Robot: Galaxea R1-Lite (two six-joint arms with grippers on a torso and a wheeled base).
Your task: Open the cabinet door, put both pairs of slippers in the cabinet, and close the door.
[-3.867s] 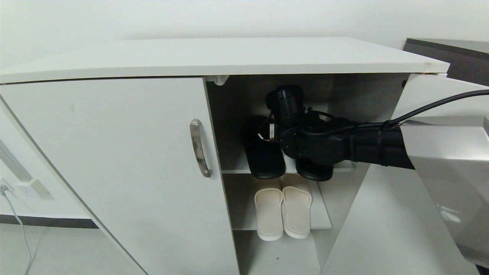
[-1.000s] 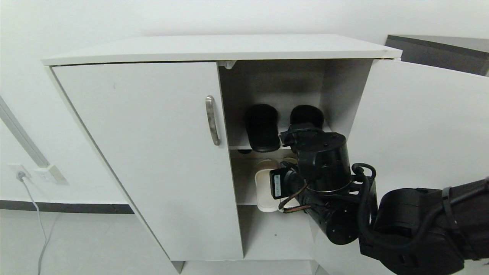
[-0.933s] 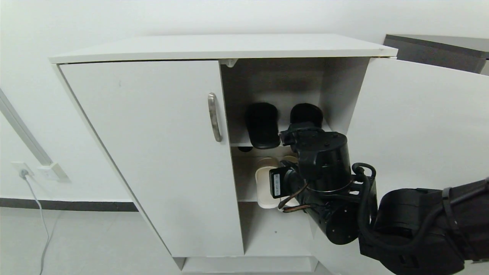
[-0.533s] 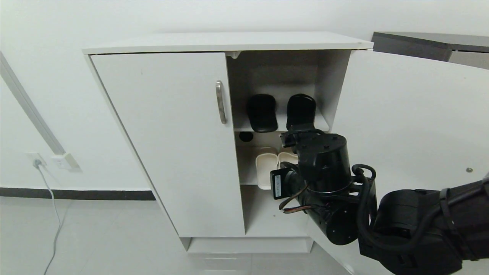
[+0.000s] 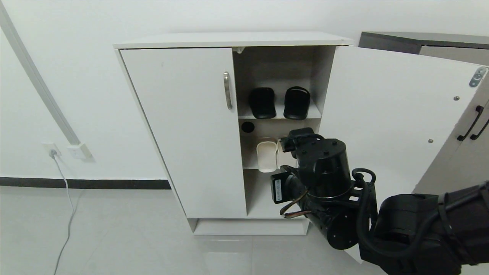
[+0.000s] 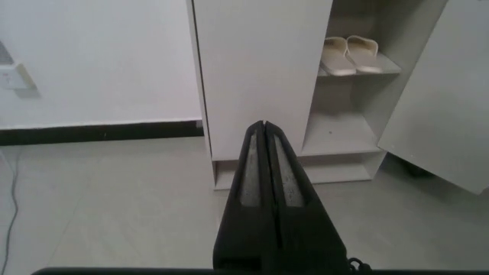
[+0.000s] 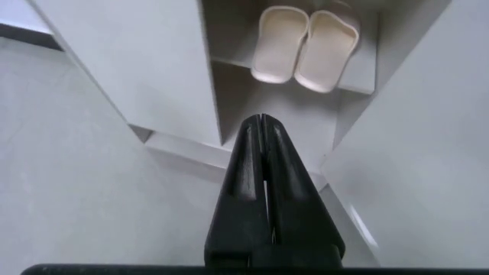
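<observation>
The white cabinet (image 5: 183, 126) stands with its left door shut and its right door (image 5: 382, 114) swung wide open. A black pair of slippers (image 5: 279, 103) lies on the upper shelf. A white pair of slippers (image 5: 266, 156) lies on the middle shelf, partly hidden behind my right arm (image 5: 324, 172). My right gripper (image 7: 262, 118) is shut on nothing, in front of the open side and apart from the white slippers (image 7: 306, 34). My left gripper (image 6: 263, 124) is also shut and empty, low over the floor, well short of the cabinet (image 6: 260, 61).
A metal handle (image 5: 227, 91) is on the shut left door. A wall socket with a hanging cable (image 5: 51, 152) is at the left. A dark grey cabinet (image 5: 458, 126) stands right behind the open door. Bare tiled floor (image 5: 114, 244) lies in front.
My right arm has come out of the upper shelf, leaving the black slippers there. The camera has since backed away, so the cabinet looks smaller and farther off.
</observation>
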